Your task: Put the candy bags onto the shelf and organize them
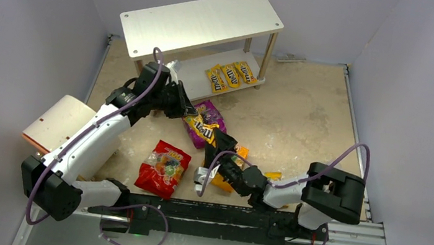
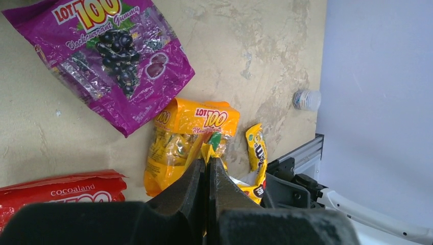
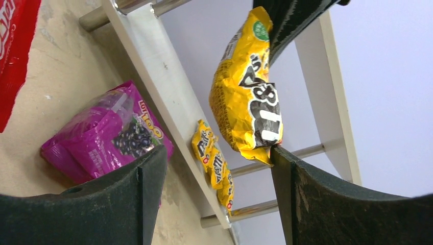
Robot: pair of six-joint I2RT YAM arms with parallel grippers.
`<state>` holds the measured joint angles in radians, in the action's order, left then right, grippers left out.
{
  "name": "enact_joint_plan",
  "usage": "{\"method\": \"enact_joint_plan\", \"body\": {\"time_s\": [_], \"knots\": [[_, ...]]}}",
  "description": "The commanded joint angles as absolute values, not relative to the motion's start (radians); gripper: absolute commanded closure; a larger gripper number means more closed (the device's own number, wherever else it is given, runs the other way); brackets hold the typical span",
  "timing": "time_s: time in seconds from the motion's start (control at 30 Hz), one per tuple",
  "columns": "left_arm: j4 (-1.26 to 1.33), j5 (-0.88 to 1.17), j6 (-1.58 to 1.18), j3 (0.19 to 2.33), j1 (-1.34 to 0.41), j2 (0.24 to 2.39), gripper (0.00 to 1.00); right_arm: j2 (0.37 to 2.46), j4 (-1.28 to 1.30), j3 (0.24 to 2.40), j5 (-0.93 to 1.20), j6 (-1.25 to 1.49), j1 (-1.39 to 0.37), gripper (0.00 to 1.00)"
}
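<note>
M&M's packet point(image 3: 247, 97) hangs pinched in L gripper point(image 2: 208, 162), lower end btwn the spread fingers of R gripper point(image 3: 217, 153), touching one. R should close squarely on the body before L releases, then carry to shelf point(image 1: 202, 21).

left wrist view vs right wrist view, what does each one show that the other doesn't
Only the left wrist view shows the orange bag, a loose M&M's packet lying beside it, and a small white cap.

Only the right wrist view shows the shelf, the packets on its lower board, and the hanging M&M's packet in full, between the fingers of the open right gripper.

Both views show the purple bag, the red bag, and the left gripper, which is shut on that hanging packet.
</note>
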<state>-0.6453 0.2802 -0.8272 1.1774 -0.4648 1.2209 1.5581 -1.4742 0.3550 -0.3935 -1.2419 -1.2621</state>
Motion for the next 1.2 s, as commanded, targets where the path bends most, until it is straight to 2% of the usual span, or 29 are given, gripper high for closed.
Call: {"method": "enact_joint_plan", "body": {"time_s": [0.0, 0.2, 0.4, 0.5, 0.73, 0.97, 1.03, 1.17], "knots": [[-0.655, 0.279, -0.821, 1.200, -0.461, 1.215, 1.00, 1.486, -1.910, 0.326, -0.372, -1.257, -1.268, 0.25], [-0.640, 0.291, -0.807, 1.215, -0.454, 1.210, 1.00, 1.324, -1.880, 0.175, -0.337, -1.160, -1.271, 0.22], [-0.602, 0.394, -0.816, 1.198, -0.454, 1.214, 1.00, 1.195, -1.535, 0.216, -0.288, -1.080, -1.272, 0.17], [-0.602, 0.422, -0.822, 1.197, -0.454, 1.216, 1.00, 1.194, -1.557, 0.216, -0.257, -1.069, -1.271, 0.16], [-0.633, 0.459, -0.834, 1.245, -0.454, 1.232, 1.00, 1.245, -1.404, 0.281, -0.270, -1.094, -1.271, 0.13], [-0.706, 0.404, -0.825, 1.346, -0.453, 1.265, 1.00, 1.164, -1.203, 0.304, -0.277, -1.042, -1.272, 0.11], [-0.725, 0.401, -0.819, 1.377, -0.454, 1.274, 1.00, 1.156, -1.207, 0.295, -0.279, -1.038, -1.274, 0.11], [-0.720, 0.382, -0.849, 1.366, -0.454, 1.255, 1.00, 1.245, -1.454, 0.271, -0.323, -1.150, -1.278, 0.10]]}}
